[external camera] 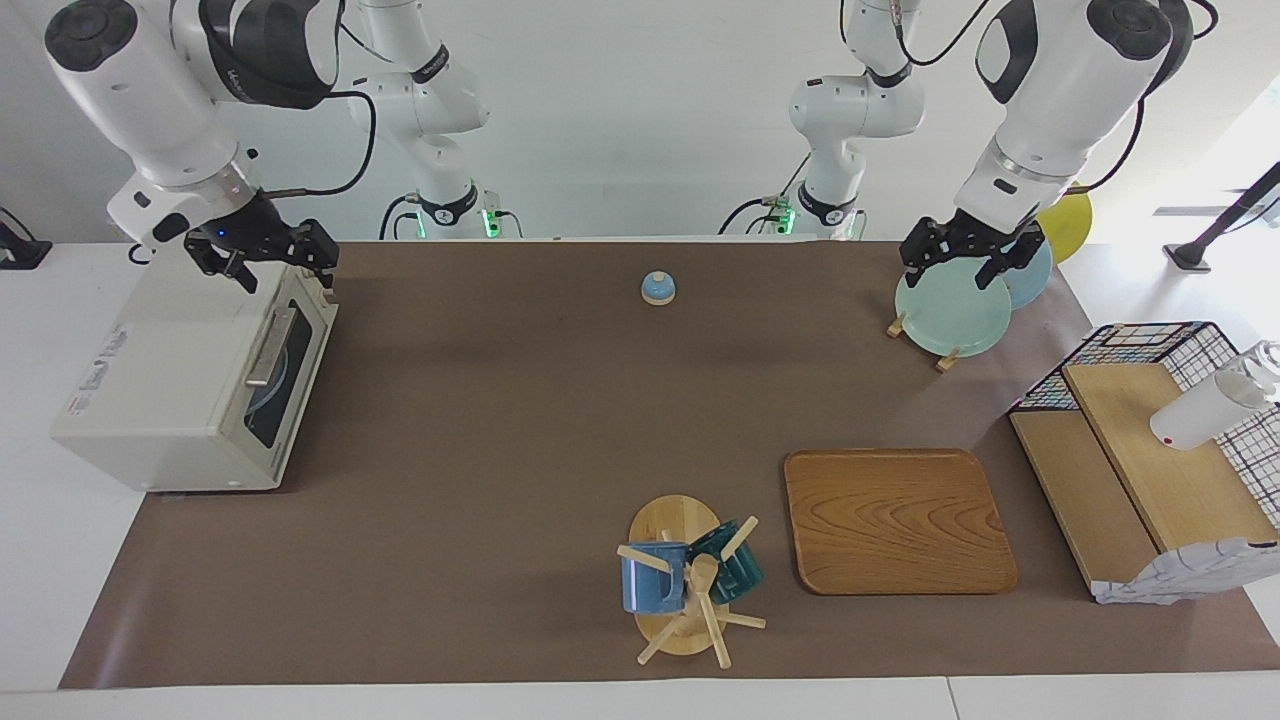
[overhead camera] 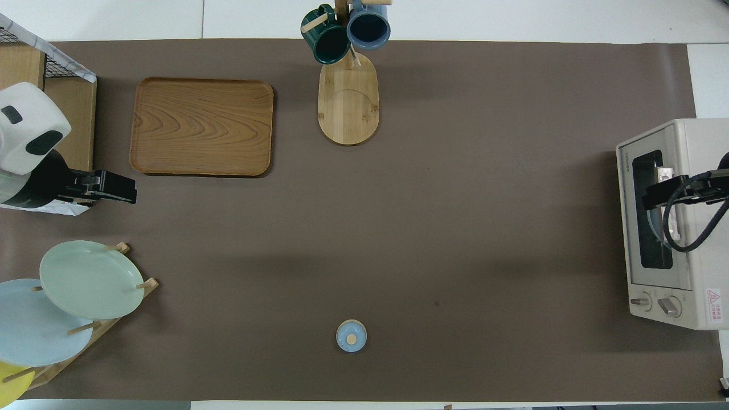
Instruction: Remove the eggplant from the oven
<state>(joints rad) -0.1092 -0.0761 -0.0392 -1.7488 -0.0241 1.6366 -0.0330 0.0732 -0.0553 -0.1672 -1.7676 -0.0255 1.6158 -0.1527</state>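
- Hovering over the oven point(external camera: 190, 370), above its top edge by the door handle point(external camera: 270, 347), the right gripper point(external camera: 268, 262) has its fingers spread and empty.
- The oven door is closed; the eggplant cannot be made out through the dark glass.
- The left gripper point(external camera: 968, 262) waits over the plate rack point(external camera: 945, 308), fingers spread, holding nothing.

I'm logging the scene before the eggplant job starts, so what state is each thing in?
Cream-white toaster oven: door shut, handle untouched.
Eggplant: not visible.
Right gripper: open, over the oven's top edge, near the door.
Left gripper: open, empty, waiting over the plate rack.
Mint-green plate: leaning in the rack.
Wooden tray: bare.
Blue mug and dark green mug: hanging on the wooden mug tree.
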